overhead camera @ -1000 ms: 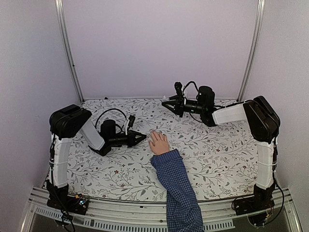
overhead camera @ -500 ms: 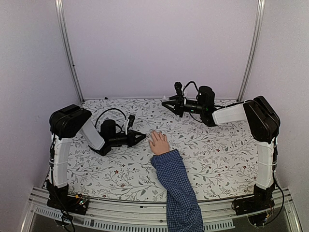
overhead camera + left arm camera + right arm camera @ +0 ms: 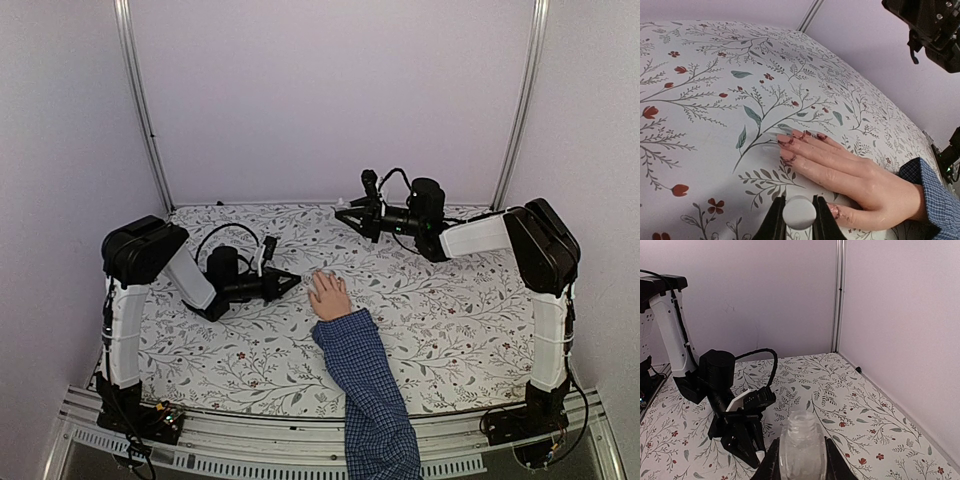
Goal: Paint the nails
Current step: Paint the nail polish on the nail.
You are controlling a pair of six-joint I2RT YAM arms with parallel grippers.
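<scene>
Since the earlier frames almost nothing has shifted: only the left end effector (image 3: pixel 295 281) has drawn back slightly from the fingertips, while the right arm and the person's arm lie as they did. On the flowered worktop (image 3: pixel 450 320) a blue checked sleeve (image 3: pixel 365 390) reaches in from the near edge, and its hand (image 3: pixel 329 297) rests flat, palm down, near the middle. The right end effector (image 3: pixel 348 213) hangs well apart toward the back, clamped around a small clear bottle (image 3: pixel 799 440) with its neck uncovered. The left end effector sits just beside the hand, closed on a round pale cap (image 3: pixel 799 212); any brush below it is hidden. In the left wrist view the nails (image 3: pixel 799 134) on the four fingertips and the thumb all carry dark red colour, some of it smeared onto the skin. The painting therefore looks largely done, with perhaps touch-ups and recapping left.
</scene>
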